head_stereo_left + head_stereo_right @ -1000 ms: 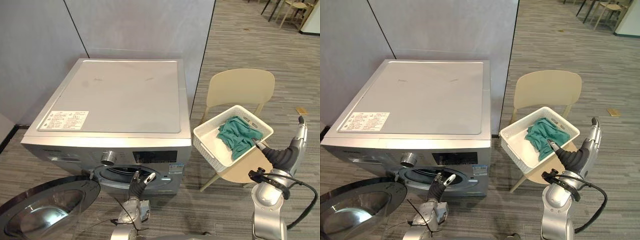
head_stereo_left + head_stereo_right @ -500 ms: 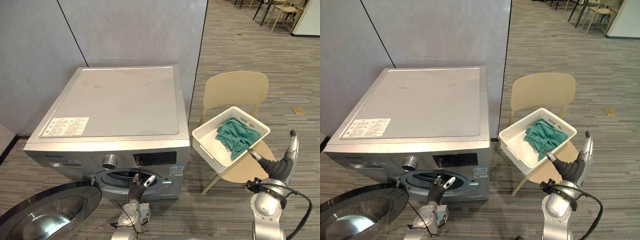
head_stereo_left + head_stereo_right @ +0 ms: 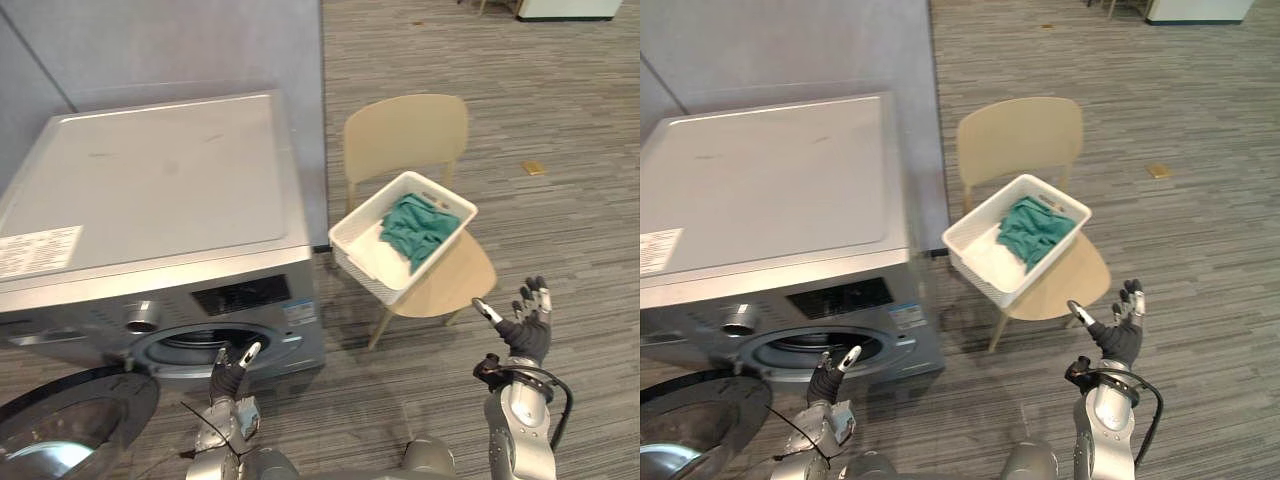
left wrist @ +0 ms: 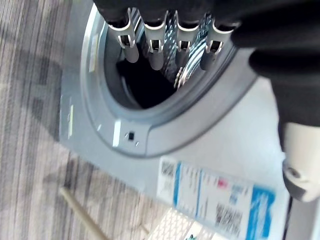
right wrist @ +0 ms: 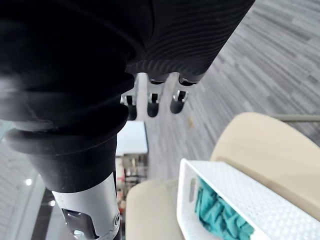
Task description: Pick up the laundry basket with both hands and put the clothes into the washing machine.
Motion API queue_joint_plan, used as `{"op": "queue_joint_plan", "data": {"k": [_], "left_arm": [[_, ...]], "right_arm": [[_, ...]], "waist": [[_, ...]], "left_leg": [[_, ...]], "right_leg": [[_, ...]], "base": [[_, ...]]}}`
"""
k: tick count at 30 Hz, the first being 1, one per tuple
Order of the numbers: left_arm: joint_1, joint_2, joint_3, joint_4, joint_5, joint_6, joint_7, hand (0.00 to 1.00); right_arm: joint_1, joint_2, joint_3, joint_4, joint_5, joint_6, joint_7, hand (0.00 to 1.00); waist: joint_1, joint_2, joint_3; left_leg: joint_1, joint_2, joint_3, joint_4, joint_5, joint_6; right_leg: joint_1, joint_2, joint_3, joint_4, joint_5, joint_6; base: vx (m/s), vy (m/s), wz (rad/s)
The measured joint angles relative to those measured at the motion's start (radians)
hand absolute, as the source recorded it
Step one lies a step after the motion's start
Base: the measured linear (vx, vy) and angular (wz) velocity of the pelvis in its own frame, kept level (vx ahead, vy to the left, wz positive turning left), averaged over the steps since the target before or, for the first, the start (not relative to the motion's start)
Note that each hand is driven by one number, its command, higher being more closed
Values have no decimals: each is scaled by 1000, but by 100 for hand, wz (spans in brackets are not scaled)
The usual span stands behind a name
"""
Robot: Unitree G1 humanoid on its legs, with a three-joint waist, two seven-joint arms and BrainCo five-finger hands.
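Two hands are down low with nothing in them. The left hand [image 3: 232,360] holds its fingers straight in front of the washing machine [image 3: 150,190], whose round door [image 3: 60,420] is open. The right hand [image 3: 524,325] is spread wide, near the chair [image 3: 405,135]. The white laundry basket [image 3: 362,268] sits on the chair seat with green clothes [image 3: 415,228] inside.

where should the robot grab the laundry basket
Likely by its two short end walls: left robot hand on the near one, right robot hand on the far one. The laundry basket is a rectangle set diagonally on the chair, with a handle slot in an end wall.
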State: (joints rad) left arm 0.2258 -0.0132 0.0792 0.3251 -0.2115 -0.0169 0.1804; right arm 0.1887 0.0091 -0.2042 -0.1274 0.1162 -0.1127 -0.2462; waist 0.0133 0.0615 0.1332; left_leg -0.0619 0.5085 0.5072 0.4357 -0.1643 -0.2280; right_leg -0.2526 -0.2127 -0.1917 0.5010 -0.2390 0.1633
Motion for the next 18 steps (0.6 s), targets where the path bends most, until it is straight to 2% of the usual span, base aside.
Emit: {"op": "queue_joint_plan", "data": {"k": [1, 2, 3, 4, 5, 6, 7, 8, 9, 10, 11, 12, 13, 14, 16, 18], "left_arm": [[-1, -5, -1, 0, -2, 1, 0, 0], [-6, -28, -7, 0, -14, 2, 0, 0], [-4, -44, -8, 0, -25, 2, 0, 0], [-2, -46, -23, 1, -36, 2, -1, 0], [6, -46, -52, 0, -46, 1, -5, 0], [8, -46, -65, 0, -52, -3, -5, 0], [10, -46, -71, -1, -53, -5, -5, 0], [14, -46, -79, 0, -52, -14, -6, 0], [16, -47, -79, 0, -52, -16, -7, 0], [19, -46, -77, -1, -51, -20, -6, 0], [19, -45, -80, 0, -50, -22, -7, 0], [19, -43, -87, 0, -50, -23, -7, 0], [7, -40, -90, 4, -50, -23, -9, 0], [-10, -30, -99, 11, -50, -22, -12, 0], [-33, -1, -133, 32, -49, -7, -33, 0], [-33, 27, -162, 32, -14, 0, -53, 0]], "right_arm": [[-6, 0, 0, 2, 1, 0, 1, 0], [-3, 0, -1, 4, 1, 4, 4, 0], [2, -3, -2, 3, -1, 5, 4, 0], [0, -11, -1, 3, -3, 5, 2, 0], [-12, -27, 0, 3, -6, 4, -3, 0], [-23, -48, -7, 2, -8, 2, -10, 0], [-24, -60, -9, 0, -8, 2, -14, 0], [-26, -77, -13, -8, -9, 1, -15, 0], [-27, -81, -13, -13, -10, 1, -16, 0], [-32, -82, -16, -15, -15, 1, -19, 0], [-33, -73, -34, -17, -37, 1, -27, 0], [-31, -67, -37, -17, -49, 1, -35, 0], [-34, -55, -46, -17, -73, 6, -42, 0], [-37, -46, -53, -33, -91, 7, -43, 0], [-34, -31, -73, -72, -115, 9, -43, 0], [-33, -28, -73, -95, -129, 8, -42, 0]], "waist": [[-3, 4, 1], [-7, 4, 1], [-10, -9, 3], [-4, -18, 7], [-1, -21, 10], [-5, -19, 8], [-5, -15, 6], [-1, -1, -3], [0, 6, -6], [3, 15, -11], [0, 26, -19], [-1, 26, -19], [2, 18, -14], [0, 0, 0], [-14, -7, 19], [-27, -17, 24]], "left_leg": [[0, 11, 2, -3, 13, 8], [-6, 51, 7, 13, 75, 89], [-16, 82, -5, 61, 142, 197], [-27, 81, -43, 90, 141, 199], [-35, 39, -109, 150, 87, 176], [-34, -25, -153, 182, 30, 154], [-34, -61, -157, 185, 1, 146], [-47, -135, -165, 184, -57, 146], [-57, -177, -179, 181, -78, 134], [-76, -269, -218, 150, -125, 107], [-69, -325, -223, 84, -150, 159], [-50, -326, -217, 47, -162, 206], [-29, -330, -215, 0, -182, 215], [-29, -335, -214, 10, -181, 213], [-24, -334, -235, 49, -202, 213], [-7, -332, -245, 54, -209, 215]], "right_leg": [[-4, 12, 0, -1, -2, -7], [-10, 64, 4, 3, -8, -40], [7, 106, 29, -12, -2, -71], [18, 115, 47, -27, 5, -84], [45, 139, 77, -76, 27, -112], [74, 155, 101, -124, 50, -126], [86, 165, 113, -147, 61, -134], [103, 189, 136, -195, 87, -148], [110, 199, 144, -220, 99, -150], [113, 212, 159, -248, 121, -155], [113, 221, 161, -256, 130, -156], [111, 228, 159, -256, 129, -155], [95, 235, 156, -232, 122, -149], [74, 222, 149, -171, 97, -142], [47, 207, 128, -54, 70, -114], [25, 196, 124, 26, 66, -108]], "base": [[42, -455, -68], [71, -481, -54], [74, -470, -68], [83, -352, -94], [84, -222, -102], [101, -216, -95], [110, -174, -79], [72, -94, -57], [97, -34, -63], [102, 8, -42], [121, 3, -29], [82, 9, -16], [37, 10, -8], [0, 0, 0], [-15, 14, 24], [-15, 14, 26]]}}
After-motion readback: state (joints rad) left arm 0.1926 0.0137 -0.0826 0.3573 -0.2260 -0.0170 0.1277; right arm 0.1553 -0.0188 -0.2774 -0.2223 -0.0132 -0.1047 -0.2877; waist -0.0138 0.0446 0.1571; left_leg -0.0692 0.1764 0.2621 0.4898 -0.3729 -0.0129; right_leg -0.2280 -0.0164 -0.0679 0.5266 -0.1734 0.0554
